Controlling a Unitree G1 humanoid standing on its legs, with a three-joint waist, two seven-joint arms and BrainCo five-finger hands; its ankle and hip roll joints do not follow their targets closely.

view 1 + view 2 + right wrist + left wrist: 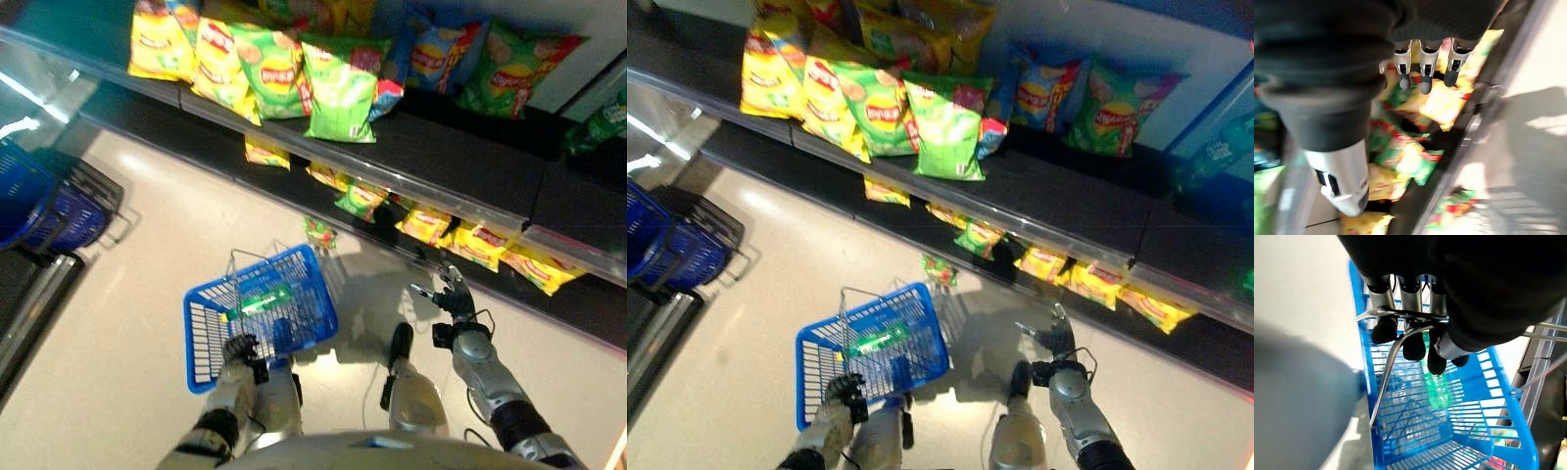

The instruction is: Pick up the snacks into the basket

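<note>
Left eye view: left hand [241, 350] clamped on metal handle of blue basket [211, 318], carried low for loading; green bottle [263, 299] already inside. Right hand [449, 294] spread, empty, near lower-shelf snack bags [477, 242].
Left wrist view: fingers [1413, 342] curled round handle [1400, 316].
Right wrist view: fingers [1422, 68] extended toward bags, apparently for next pick

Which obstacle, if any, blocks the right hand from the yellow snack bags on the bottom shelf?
Probably none: the right hand is open, just before the yellow snack bags, nothing between them.
</note>
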